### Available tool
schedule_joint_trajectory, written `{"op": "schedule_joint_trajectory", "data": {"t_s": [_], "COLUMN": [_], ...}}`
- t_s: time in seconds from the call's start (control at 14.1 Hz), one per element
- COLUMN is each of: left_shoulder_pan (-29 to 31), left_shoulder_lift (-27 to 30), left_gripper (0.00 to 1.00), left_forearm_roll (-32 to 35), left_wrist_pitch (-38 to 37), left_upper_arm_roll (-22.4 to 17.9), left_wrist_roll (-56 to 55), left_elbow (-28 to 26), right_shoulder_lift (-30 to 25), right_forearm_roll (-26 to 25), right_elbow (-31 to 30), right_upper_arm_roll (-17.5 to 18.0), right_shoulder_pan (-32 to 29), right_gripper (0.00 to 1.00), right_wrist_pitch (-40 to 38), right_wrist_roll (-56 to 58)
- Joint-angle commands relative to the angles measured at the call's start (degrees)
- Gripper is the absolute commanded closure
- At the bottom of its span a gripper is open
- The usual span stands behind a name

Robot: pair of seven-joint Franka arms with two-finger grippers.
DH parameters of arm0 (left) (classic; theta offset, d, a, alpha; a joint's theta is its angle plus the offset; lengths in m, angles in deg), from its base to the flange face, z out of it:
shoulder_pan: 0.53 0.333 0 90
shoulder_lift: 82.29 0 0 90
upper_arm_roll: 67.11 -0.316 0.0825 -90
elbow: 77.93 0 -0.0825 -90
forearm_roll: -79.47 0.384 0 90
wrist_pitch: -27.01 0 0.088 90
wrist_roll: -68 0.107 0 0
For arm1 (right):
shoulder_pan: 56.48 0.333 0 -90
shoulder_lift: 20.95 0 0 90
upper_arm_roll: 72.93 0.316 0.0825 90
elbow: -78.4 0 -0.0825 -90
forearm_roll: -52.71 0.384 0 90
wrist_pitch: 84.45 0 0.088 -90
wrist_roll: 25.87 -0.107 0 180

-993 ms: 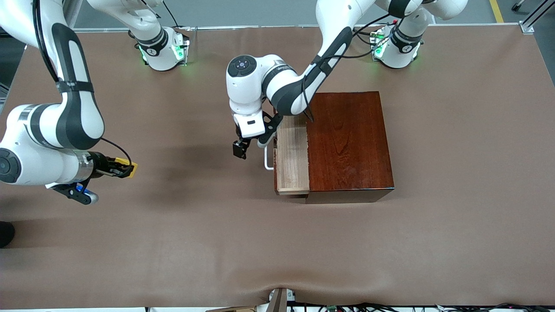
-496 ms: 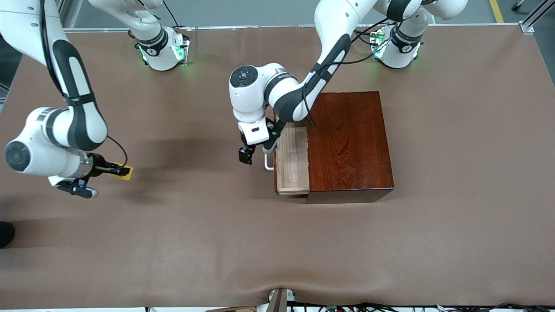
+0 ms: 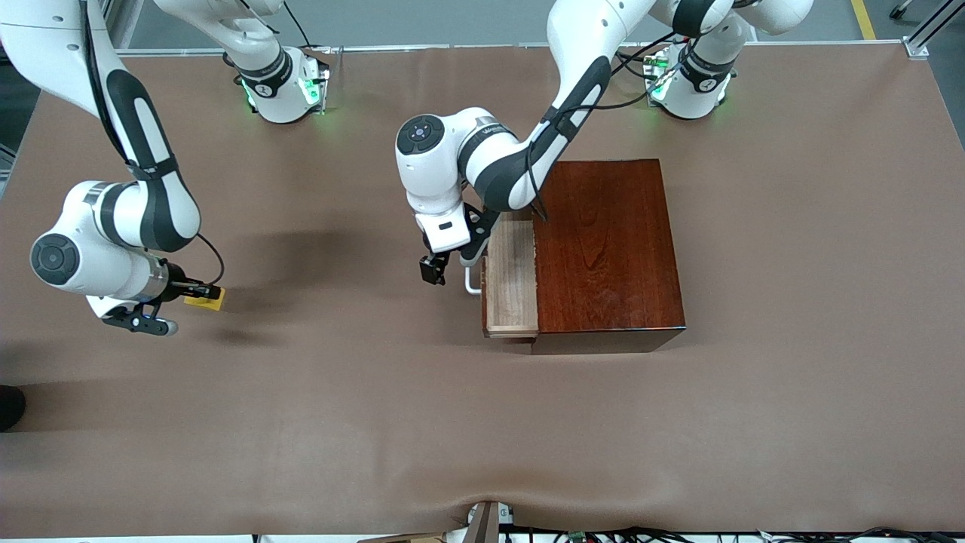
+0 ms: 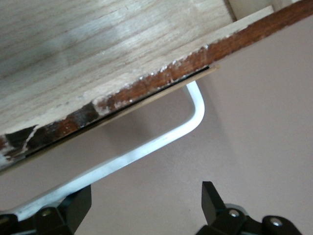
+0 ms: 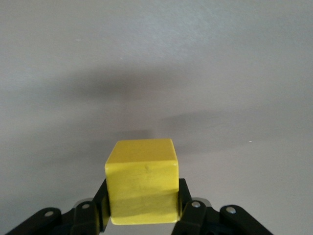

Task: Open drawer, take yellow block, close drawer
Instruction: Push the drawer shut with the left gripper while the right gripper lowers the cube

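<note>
The dark reddish-brown box stands mid-table with its drawer pulled partly out, showing a pale wood floor with nothing on it. My left gripper is open right beside the drawer's white handle. In the left wrist view one finger sits against the handle bar, with the left gripper otherwise over bare mat. My right gripper is shut on the yellow block, low over the mat toward the right arm's end. The block fills the jaws of the right gripper.
A brown mat covers the whole table. The two arm bases stand along the table edge farthest from the front camera. Cables lie at the nearest edge.
The right arm has swung toward its end of the table and lowered the yellow block. The left gripper has come against the handle, and the drawer has slid slightly inward.
</note>
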Motion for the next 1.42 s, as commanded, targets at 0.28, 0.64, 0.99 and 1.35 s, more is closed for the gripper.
{"op": "schedule_joint_trajectory", "data": {"t_s": [0.28, 0.64, 0.99, 1.35], "left_shoulder_pan": [0.04, 1.01, 1.63, 2.15], "left_shoulder_lift": [1.26, 1.44, 1.79, 1.96], "left_gripper": [0.00, 0.00, 0.00, 0.00], "left_forearm_roll": [1.56, 1.65, 1.65, 1.65], "left_wrist_pitch": [-6.31, -8.86, -9.04, -10.71], "left_upper_arm_roll": [-0.46, -0.46, -0.55, -0.55], "left_wrist_roll": [1.11, 2.43, 2.43, 3.13], "left_elbow": [-1.05, -1.05, -1.05, -1.05], "right_shoulder_lift": [2.19, 2.46, 3.87, 2.99], "right_forearm_roll": [-1.35, -1.26, -0.38, -0.30], "right_elbow": [-3.55, -4.88, -3.48, 4.95], "right_upper_arm_roll": [1.03, 1.12, 1.12, 1.30], "right_shoulder_pan": [-2.02, -2.37, -2.45, -3.86], "right_gripper": [1.00, 1.00, 0.00, 0.00], "right_wrist_pitch": [4.30, 6.51, 5.37, -8.49], "right_wrist_roll": [3.83, 4.53, 4.18, 4.36]}}
